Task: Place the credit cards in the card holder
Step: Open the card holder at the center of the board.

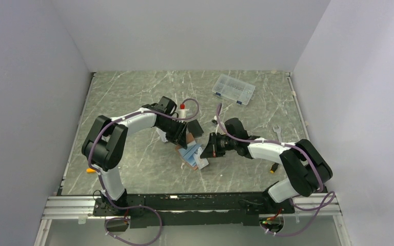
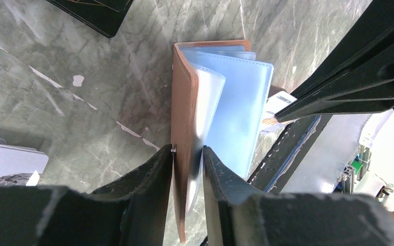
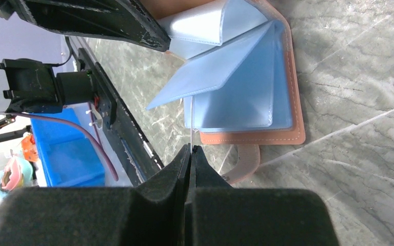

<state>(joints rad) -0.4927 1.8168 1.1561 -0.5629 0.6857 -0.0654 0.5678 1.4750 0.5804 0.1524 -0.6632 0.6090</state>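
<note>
Card holder (image 3: pixel 246 87): lying open on the table (image 1: pixel 133 97) between the two arms, its tan cover showing around the edge and its blue-grey pockets fanning upward.
Left fingers (image 2: pixel 210 171): clenching one tan leather flap together with a clear sleeve, propping that side upright.
Right fingers (image 3: pixel 187 164): pinching a thin pale card (image 3: pixel 191 123) by its near edge. The card is showing edge-on, and its free edge is reaching the lower edge of a raised blue leaf. I cannot tell whether it is touching.
Step in hand: probably lining the card up with a pocket mouth, with nothing seated yet.
How the card is handling: likely light, stiff and slick, so it is flexing little but may be slipping in a shallow pinch. A hold on the trailing long edge is leaving the leading edge free.
How the holder is handling: soft and floppy, its leaves sagging shut unless something is holding them apart. The cover flap is looking like the firmest place to hold.
Risk: the card may be catching on a leaf edge and pushing the holder away.
</note>
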